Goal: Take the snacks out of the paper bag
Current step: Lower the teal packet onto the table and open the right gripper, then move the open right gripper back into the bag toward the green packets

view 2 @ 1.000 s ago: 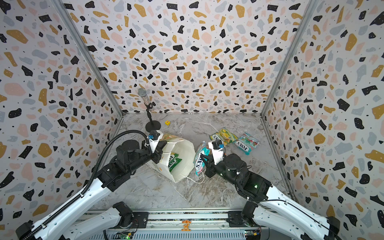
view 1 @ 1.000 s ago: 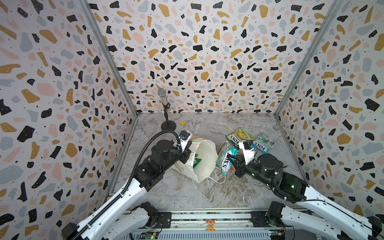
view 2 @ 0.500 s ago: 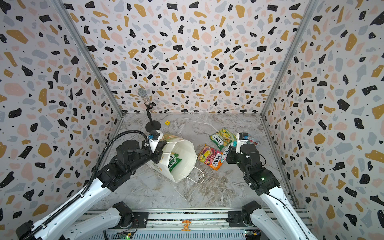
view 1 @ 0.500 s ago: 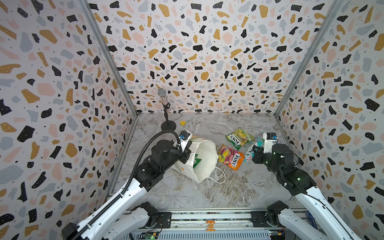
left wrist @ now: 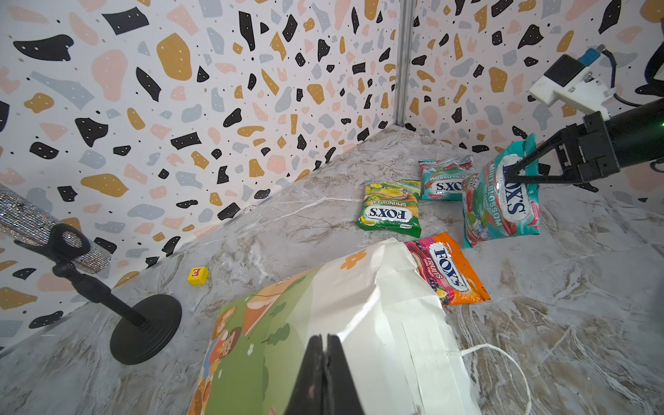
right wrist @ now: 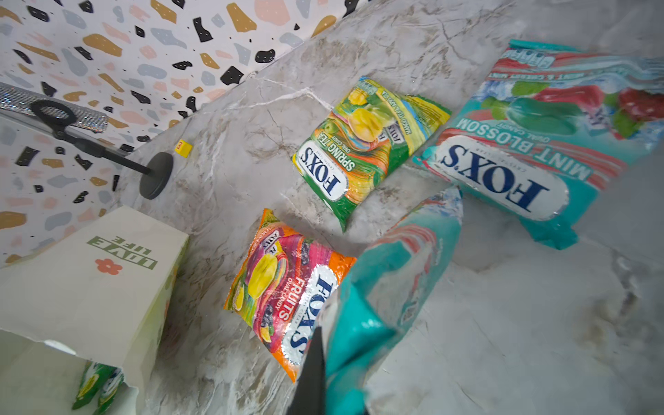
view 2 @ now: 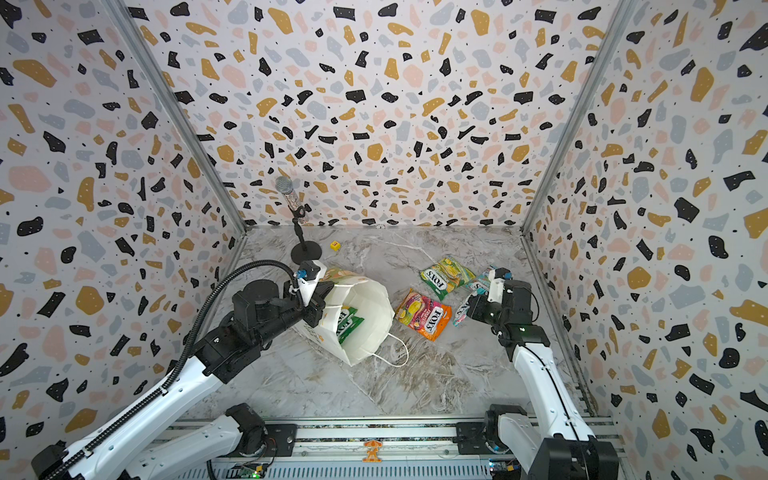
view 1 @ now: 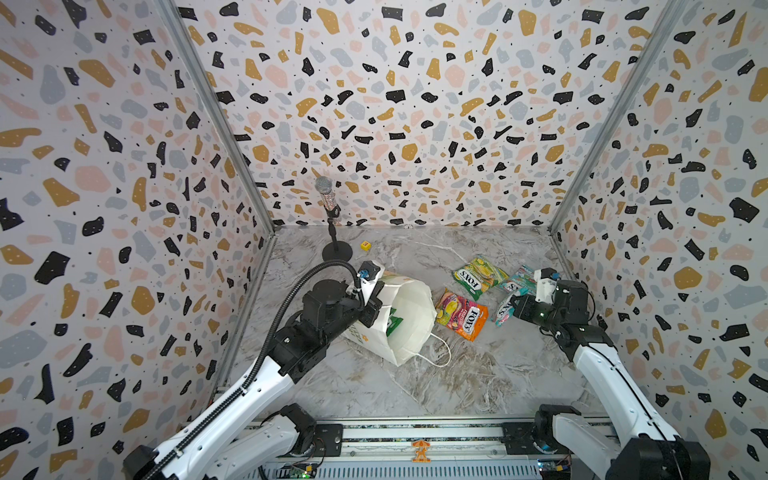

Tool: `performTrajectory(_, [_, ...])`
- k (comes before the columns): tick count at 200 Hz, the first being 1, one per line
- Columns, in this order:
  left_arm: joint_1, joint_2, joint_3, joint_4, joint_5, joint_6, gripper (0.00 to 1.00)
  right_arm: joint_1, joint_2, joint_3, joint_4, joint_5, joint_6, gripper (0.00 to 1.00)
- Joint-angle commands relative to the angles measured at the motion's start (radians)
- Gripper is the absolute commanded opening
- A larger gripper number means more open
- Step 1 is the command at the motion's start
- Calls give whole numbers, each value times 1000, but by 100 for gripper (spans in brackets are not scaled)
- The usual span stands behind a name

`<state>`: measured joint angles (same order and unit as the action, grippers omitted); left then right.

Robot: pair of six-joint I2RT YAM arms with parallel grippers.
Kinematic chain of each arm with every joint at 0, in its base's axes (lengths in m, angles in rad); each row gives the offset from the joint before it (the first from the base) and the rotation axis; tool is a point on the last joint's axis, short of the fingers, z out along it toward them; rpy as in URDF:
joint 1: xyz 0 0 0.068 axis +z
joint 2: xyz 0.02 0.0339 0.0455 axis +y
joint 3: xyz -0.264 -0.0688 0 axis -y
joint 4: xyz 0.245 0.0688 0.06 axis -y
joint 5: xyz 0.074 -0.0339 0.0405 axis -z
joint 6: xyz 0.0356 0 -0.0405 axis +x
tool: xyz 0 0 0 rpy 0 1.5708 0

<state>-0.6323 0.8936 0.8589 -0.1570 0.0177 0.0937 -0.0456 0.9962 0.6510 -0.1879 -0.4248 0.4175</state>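
Note:
The white paper bag (view 1: 411,307) (view 2: 365,316) lies on its side with its mouth open toward the front right. My left gripper (view 1: 375,309) (left wrist: 325,345) is shut on its upper rim. A green snack pouch (view 2: 347,324) (right wrist: 97,386) shows inside the bag. My right gripper (view 1: 517,308) (left wrist: 510,176) is shut on a teal snack pouch (view 1: 504,311) (right wrist: 395,273), which hangs just above the table near the right wall. On the table lie a green-yellow pouch (view 1: 478,276), an orange-pink pouch (view 1: 461,316) and another teal pouch (view 1: 517,282).
A glittery microphone (view 1: 326,197) on a black round-based stand (view 1: 336,251) stands at the back left, with a small yellow cube (view 1: 365,246) beside it. Patterned walls enclose three sides; the right wall (view 1: 623,291) is close behind my right arm.
My right gripper has carried the teal pouch from the bag's mouth over to the right wall, uncovering the orange-pink pouch. The left gripper and the bag have stayed put.

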Motion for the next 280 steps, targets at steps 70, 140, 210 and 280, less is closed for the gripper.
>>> performTrajectory(70, [0,-13,-4,36,-2,13,0,-91,52,-68,22,-27,-15,0])
performTrajectory(140, [0,-10,-6,39,-1,11,0,-91,54,-73,-55,134,-15,21])
performTrajectory(210, [0,-11,-8,40,3,11,0,-91,-41,-67,-113,315,18,54])
performTrajectory(280, [0,-21,-11,47,5,11,0,-90,-147,-69,-110,336,18,60])
